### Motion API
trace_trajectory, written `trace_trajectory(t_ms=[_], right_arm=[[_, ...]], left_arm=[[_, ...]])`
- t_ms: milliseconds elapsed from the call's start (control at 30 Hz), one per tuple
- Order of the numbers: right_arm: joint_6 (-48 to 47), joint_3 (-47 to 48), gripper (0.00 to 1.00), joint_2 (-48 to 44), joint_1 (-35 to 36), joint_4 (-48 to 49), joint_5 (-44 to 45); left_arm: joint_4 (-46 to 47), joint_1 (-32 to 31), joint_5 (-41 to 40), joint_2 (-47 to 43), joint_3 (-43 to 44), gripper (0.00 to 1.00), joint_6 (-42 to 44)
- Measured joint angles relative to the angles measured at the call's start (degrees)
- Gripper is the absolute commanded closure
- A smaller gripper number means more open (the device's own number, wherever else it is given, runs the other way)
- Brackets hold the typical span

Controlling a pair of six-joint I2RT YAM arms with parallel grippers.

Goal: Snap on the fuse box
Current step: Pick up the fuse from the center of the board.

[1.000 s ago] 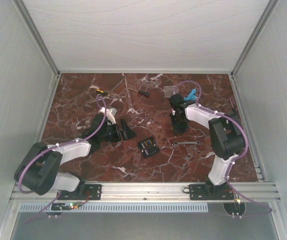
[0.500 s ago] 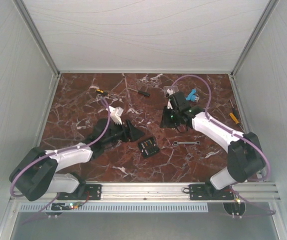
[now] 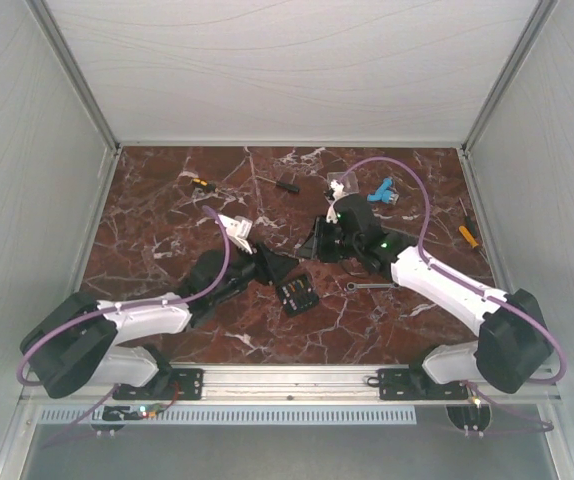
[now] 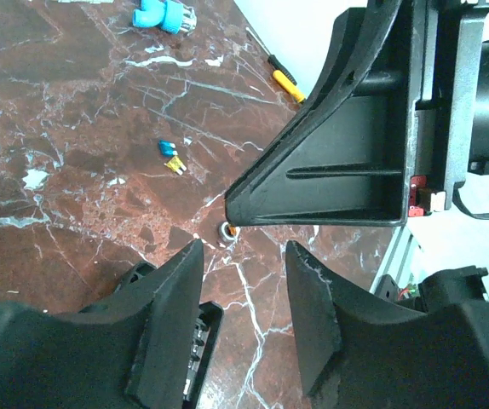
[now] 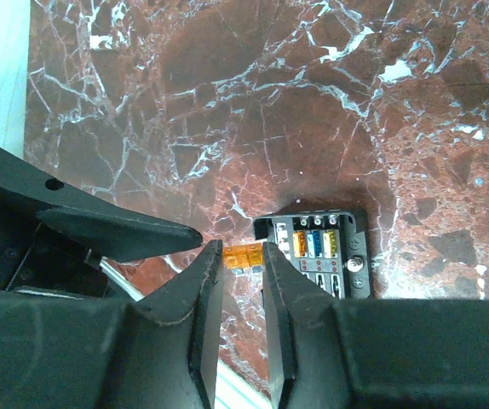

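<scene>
Fuse box: the small black square plastic fuse box (image 3: pixel 295 295) with coloured fuses lies face-up on the red-brown marble table (image 3: pixel 167 200), midway between its side edges and nearer its near edge. We judge both arms can reach it there.
Left gripper (image 4: pixel 243 256): just left of the box, fingers apart on nothing. We think it is placed to take the right gripper's fuse.
Right gripper (image 5: pixel 242 260): just beyond the box, clamped on a small orange fuse (image 5: pixel 243 253), likely for handing it over.
Far edge: a blue plastic fitting (image 3: pixel 382 190) lies well apart.

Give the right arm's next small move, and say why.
Probably hold the right gripper nearly still beyond the fuse box: its jaws pinch an orange fuse that the left gripper is closing in on.
</scene>
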Motion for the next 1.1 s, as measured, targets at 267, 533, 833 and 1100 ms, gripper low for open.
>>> trace_trajectory(t_ms=[267,533,833,1100], right_arm=[[2.1,-1.7,0.92,-1.2,0.5,2.1,-0.1],[3.4,-2.1,0.92,-1.7,1.2,3.3,-0.2],[4.5,-2.5,0.92,-1.7,1.7,4.7,-0.4],[5.0,-3.2,0.84,-1.9,1.8,5.9,-0.4]], left_arm=[[1.6,-1.2,-3.9,1.6,0.0,0.70,1.8],[2.2,-2.0,-5.1,2.8,0.0,0.70,3.0],[4.6,-2.8,-6.0,4.0,0.0,0.82,4.8],[6.5,-3.1,-6.0,4.2,-0.6,1.00,7.6]])
